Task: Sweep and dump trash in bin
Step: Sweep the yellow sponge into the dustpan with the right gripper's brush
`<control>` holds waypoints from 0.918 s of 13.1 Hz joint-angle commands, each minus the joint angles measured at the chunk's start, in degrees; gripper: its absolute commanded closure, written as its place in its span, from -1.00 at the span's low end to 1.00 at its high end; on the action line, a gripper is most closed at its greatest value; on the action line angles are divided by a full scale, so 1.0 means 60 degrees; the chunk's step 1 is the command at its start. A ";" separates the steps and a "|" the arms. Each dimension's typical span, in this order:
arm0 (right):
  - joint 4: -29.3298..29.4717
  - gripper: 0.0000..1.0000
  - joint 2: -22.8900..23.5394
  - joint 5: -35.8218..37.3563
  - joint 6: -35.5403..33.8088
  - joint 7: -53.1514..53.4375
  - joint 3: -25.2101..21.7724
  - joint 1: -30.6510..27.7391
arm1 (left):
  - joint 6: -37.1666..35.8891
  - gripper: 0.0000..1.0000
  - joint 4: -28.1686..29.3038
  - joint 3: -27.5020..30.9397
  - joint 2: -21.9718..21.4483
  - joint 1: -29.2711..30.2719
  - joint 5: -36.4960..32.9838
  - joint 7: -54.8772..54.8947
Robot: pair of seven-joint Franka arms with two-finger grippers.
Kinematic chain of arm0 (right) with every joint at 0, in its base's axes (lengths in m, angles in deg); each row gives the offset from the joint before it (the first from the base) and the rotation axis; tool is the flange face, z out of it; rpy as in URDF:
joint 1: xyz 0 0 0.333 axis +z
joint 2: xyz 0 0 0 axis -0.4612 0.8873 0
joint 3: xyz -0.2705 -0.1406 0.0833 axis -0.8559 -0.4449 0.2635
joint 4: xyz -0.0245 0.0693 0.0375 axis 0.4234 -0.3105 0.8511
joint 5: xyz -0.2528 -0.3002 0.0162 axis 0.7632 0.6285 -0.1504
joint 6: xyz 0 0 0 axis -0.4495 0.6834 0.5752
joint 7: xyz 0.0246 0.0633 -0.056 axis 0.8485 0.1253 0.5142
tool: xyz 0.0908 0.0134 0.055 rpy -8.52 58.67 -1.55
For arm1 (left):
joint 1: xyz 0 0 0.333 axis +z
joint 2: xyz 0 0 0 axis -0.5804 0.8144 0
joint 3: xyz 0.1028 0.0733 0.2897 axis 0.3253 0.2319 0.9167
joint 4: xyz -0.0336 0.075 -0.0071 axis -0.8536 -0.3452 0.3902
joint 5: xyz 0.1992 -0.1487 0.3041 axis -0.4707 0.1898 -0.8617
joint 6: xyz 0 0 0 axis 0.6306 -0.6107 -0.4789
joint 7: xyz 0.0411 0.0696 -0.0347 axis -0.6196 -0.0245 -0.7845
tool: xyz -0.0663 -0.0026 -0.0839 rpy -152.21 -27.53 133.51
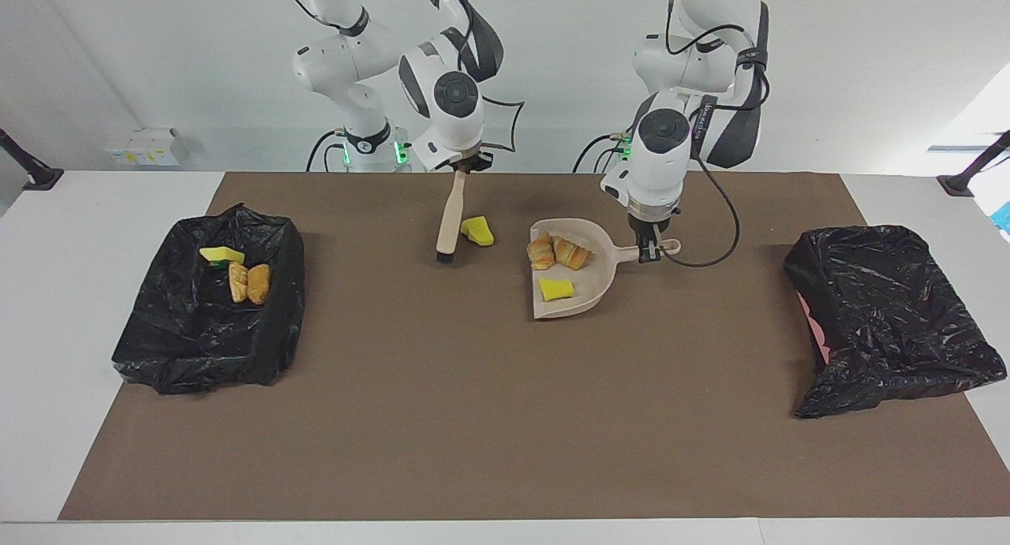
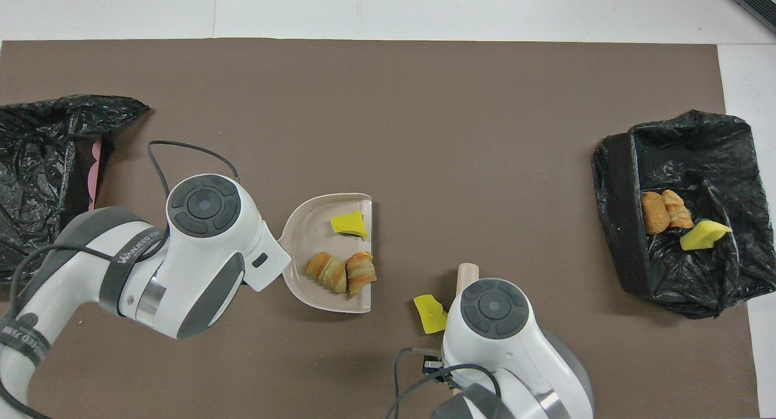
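Observation:
My left gripper [image 1: 650, 248] is shut on the handle of the beige dustpan [image 1: 592, 281], which lies flat on the brown mat. In the pan lie two croissant pieces [image 1: 555, 253] and a yellow sponge chunk [image 1: 556, 289]; they also show in the overhead view [image 2: 339, 272]. My right gripper [image 1: 465, 165] is shut on the beige brush [image 1: 450, 222], bristles down at the mat. A loose yellow sponge chunk [image 1: 477, 231] lies on the mat between the brush and the pan's open edge. The black-lined bin [image 1: 158, 332] at the right arm's end holds a sponge chunk [image 1: 222, 255] and two bread pieces [image 1: 248, 283].
A second black-bagged bin [image 1: 892, 316] sits at the left arm's end of the table, with a pink edge showing. The brown mat [image 1: 473, 419] covers most of the white table. In the overhead view both hands cover their fingers.

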 commanded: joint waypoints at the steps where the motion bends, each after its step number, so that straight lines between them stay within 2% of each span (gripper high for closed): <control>1: -0.1030 1.00 -0.0764 0.0034 0.0422 0.0087 0.0021 0.0013 | 0.0071 1.00 0.0689 0.0048 -0.0600 -0.0403 -0.0352 -0.0089; 3: -0.1090 1.00 -0.0619 -0.0097 0.0932 -0.0162 0.0036 0.0014 | 0.0261 1.00 0.1201 0.0048 -0.0994 -0.0884 -0.0758 -0.0454; 4: -0.1090 1.00 -0.0299 -0.0098 0.1196 -0.0308 0.0036 0.0028 | 0.0262 1.00 0.1363 0.0048 -0.1112 -0.1105 -0.1081 -0.0804; 7: -0.0989 1.00 0.0332 -0.0755 0.2002 -0.1199 0.0036 0.0028 | 0.0277 1.00 0.1656 0.0004 -0.1172 -0.1676 -0.1157 -0.1609; 10: -0.0054 1.00 0.1166 -0.1445 0.2297 -0.2008 0.0051 0.0437 | 0.0656 1.00 0.1890 -0.0010 -0.1172 -0.1957 -0.1157 -0.2242; 12: 0.0402 1.00 0.1403 -0.1823 0.2341 -0.2329 0.0051 0.0701 | 0.1066 1.00 0.2140 -0.0025 -0.1216 -0.1928 -0.1143 -0.2287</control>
